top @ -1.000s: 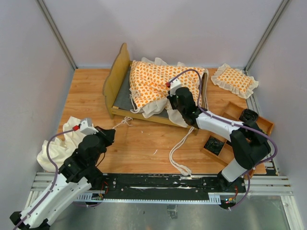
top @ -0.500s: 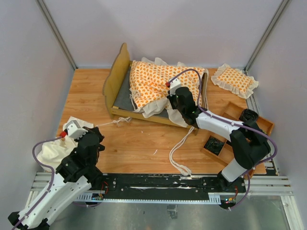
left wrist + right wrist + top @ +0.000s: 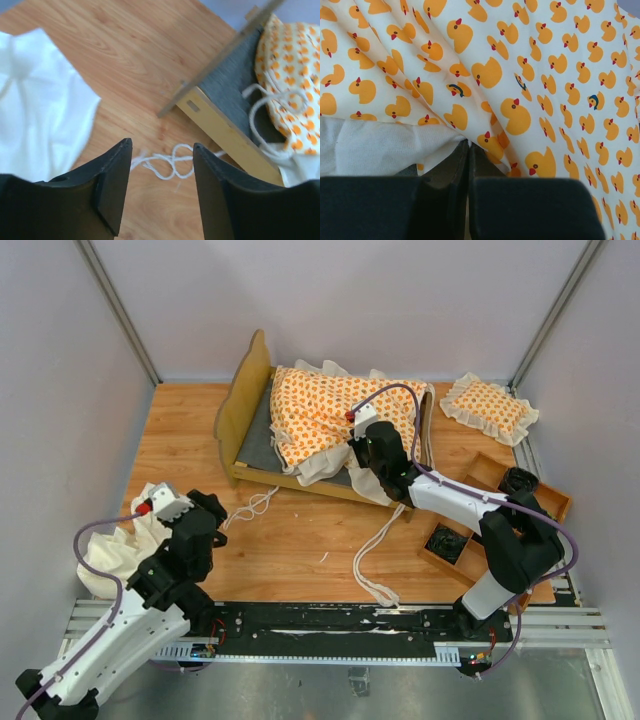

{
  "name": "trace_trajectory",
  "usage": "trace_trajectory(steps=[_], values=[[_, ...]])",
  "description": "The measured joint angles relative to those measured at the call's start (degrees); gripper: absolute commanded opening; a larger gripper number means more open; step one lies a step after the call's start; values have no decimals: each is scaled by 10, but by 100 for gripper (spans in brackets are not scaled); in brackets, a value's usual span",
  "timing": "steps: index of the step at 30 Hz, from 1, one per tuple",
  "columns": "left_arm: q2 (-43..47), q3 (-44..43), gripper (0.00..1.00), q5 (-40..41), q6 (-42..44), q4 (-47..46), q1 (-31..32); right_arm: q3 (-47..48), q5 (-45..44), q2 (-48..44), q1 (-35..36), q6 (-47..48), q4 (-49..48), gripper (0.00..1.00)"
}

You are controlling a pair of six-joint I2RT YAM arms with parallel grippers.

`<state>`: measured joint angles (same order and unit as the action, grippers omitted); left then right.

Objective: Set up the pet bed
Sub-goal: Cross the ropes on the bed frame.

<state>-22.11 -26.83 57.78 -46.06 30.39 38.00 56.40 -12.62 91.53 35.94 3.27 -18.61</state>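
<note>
Released now, the tie string (image 3: pixel 167 163) lies slack just beyond the left gripper (image 3: pixel 162 150), whose jaws now stand at a middle width and hold nothing, and it runs far-right to the near rail of the bed frame (image 3: pixel 243 400), while the right gripper (image 3: pixel 469 147) pinches the cushion's near edge.

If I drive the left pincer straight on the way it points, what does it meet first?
Likely the white tie string lying ahead between the open left pincer's tips; the bed frame comes beyond it. Depth is unclear.
</note>
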Motion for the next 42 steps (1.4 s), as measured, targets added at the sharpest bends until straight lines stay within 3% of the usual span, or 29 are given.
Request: trace_trajectory(steps=[7,13,21,28,29,31,32,33,38,42], values=[[-64,80,60,-155,103,-179,0,0,1,-9,0,0,1,2],[-182,113,66,-217,151,-284,-3,-4,2,-31,0,0,0,2],[-346,125,60,-292,101,-386,-127,-15,6,-45,0,0,-2,3],[-418,126,59,-309,55,-437,-140,-18,6,-46,0,0,-4,12],[-428,126,56,-310,47,-438,-140,-18,6,-46,0,0,-4,12],[-443,125,38,-308,33,-448,-141,-18,6,-46,0,-1,-4,13],[-446,125,17,-306,24,-450,-142,-18,6,-47,0,-1,-4,13],[-448,125,4,-305,18,-448,-142,-19,6,-47,0,-2,-4,13],[-428,125,0,-303,-8,-404,-143,-31,6,-63,0,-3,-2,24],[-337,125,0,-288,-41,-333,-143,-37,6,-95,0,-5,10,32]])
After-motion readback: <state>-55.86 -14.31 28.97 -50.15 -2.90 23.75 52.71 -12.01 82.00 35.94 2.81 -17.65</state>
